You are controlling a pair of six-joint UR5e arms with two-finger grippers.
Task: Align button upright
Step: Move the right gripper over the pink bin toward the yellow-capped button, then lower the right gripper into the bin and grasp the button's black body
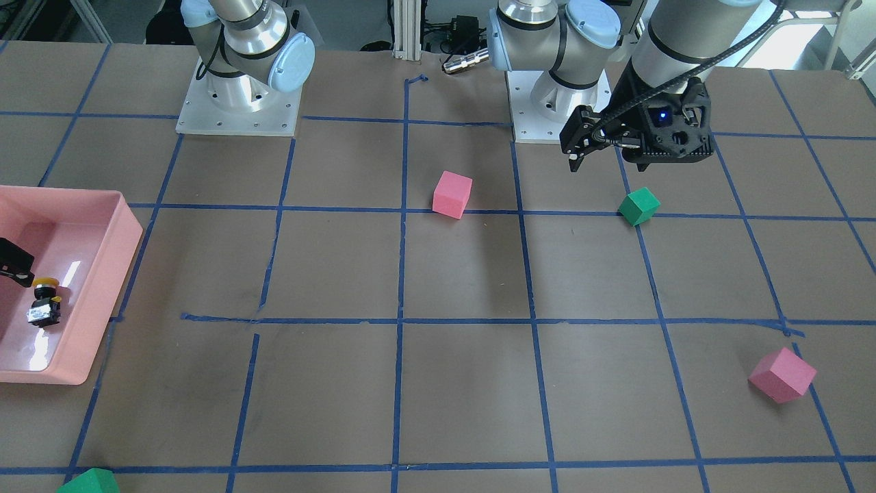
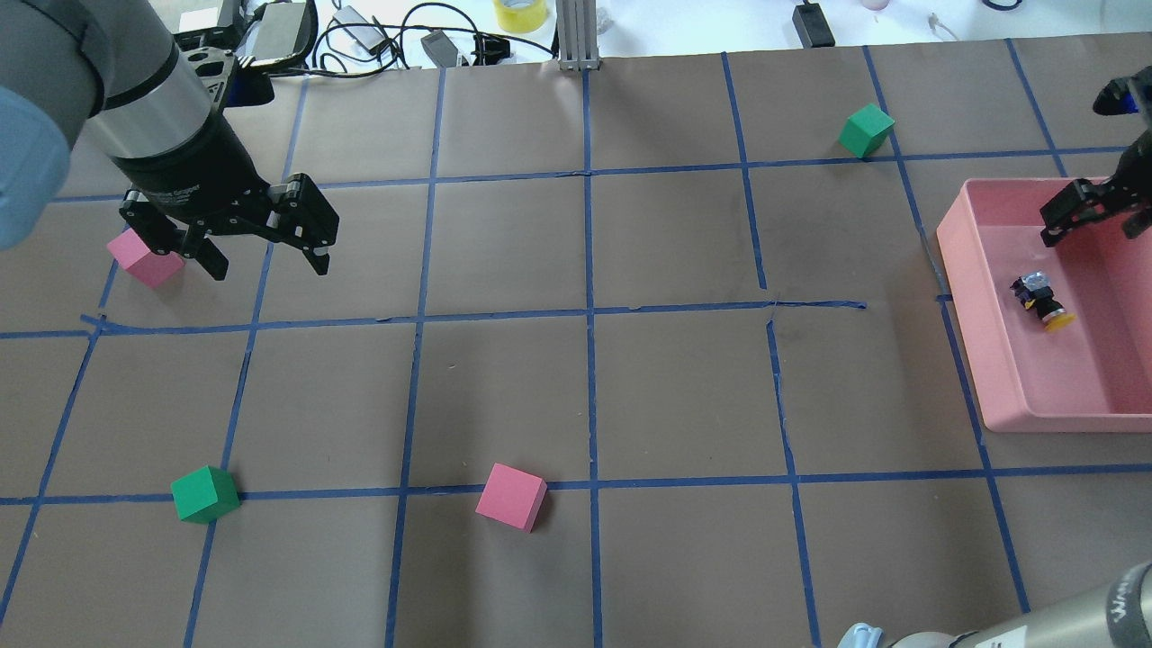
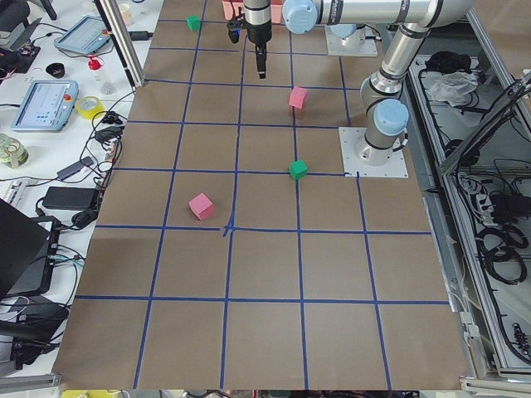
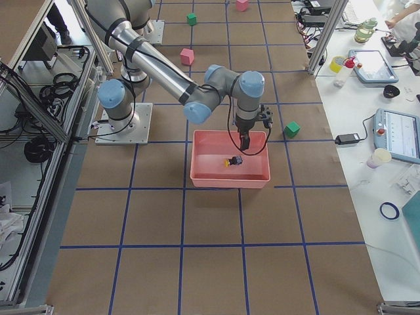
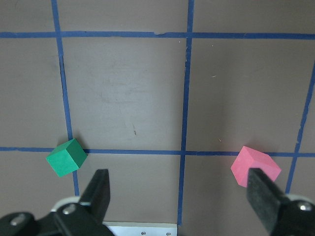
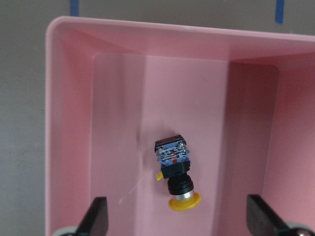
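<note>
The button lies on its side on the floor of the pink tray, with its yellow cap toward the camera and its silvery base away. It also shows in the overhead view and the front view. My right gripper is open above the tray, one finger on each side of the button, and does not touch it. My left gripper is open and empty. It hovers over the table far from the tray, beside a pink cube.
The pink tray sits on the right side of the table. A second pink cube and a green cube lie near the front. Another green cube lies at the back right. Cables and tape lie beyond the far edge.
</note>
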